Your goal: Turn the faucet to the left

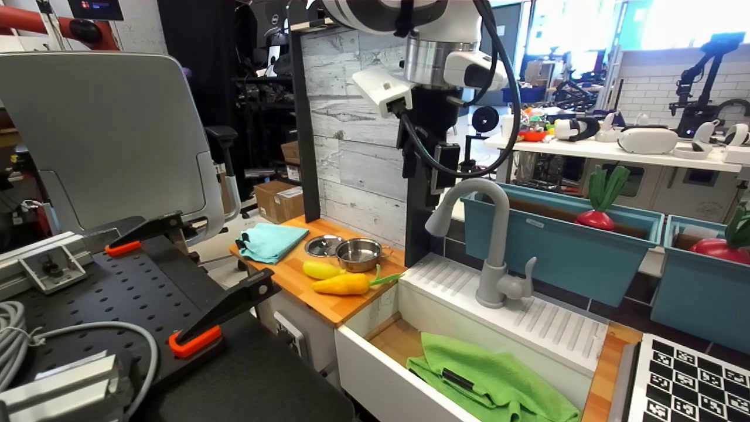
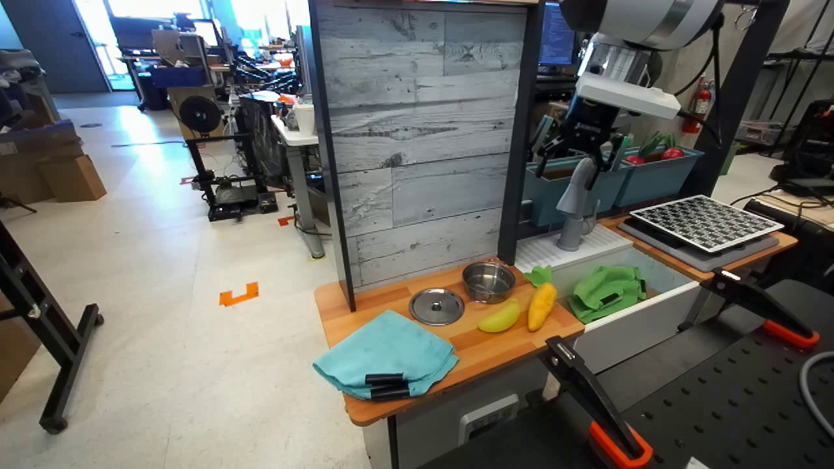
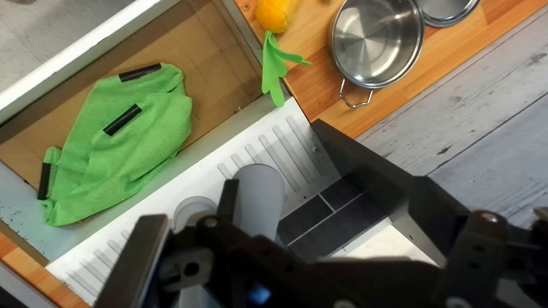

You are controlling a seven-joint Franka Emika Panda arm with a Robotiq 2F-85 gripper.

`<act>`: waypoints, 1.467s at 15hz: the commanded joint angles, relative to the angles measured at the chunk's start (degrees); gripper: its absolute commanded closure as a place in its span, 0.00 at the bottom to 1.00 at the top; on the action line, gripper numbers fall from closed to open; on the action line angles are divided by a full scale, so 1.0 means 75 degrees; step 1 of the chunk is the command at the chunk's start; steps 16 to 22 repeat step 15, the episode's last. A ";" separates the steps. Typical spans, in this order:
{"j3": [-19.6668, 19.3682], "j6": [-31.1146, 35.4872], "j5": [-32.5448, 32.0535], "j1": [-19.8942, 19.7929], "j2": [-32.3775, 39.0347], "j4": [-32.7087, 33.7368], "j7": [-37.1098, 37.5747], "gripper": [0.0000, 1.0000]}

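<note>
Teal folded cloth (image 2: 391, 352), round steel pot (image 2: 488, 290), matte grey gooseneck faucet (image 2: 575, 197) at right.
The faucet stands on a white ribbed ledge (image 2: 603, 243); a black two-fingered claw (image 2: 575, 164) hangs at its arch, spread apart, contact unclear.

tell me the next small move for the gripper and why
Perhaps ease the gripper slightly lower, jaws apart, to straddle the faucet better before turning it. In the wrist view the spout shows between the open jaws, and in an exterior view they reach only its upper part. Contact is unclear.
</note>
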 commanded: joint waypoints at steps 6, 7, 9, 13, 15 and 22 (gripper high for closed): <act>-0.0138 0.1618 -0.0379 0.0396 -0.1879 -0.2746 -0.0603 0.00; -0.0112 0.1656 -0.0470 0.0460 -0.2175 -0.3029 -0.0653 0.00; -0.0118 0.1616 -0.0726 0.0625 -0.2691 -0.3484 -0.0670 0.00; -0.0083 0.1395 -0.0614 0.0630 -0.2509 -0.3227 -0.0613 0.00; -0.0097 0.1395 -0.0618 0.0632 -0.2575 -0.3305 -0.0614 0.00; -0.0097 0.1395 -0.0618 0.0632 -0.2575 -0.3305 -0.0614 0.00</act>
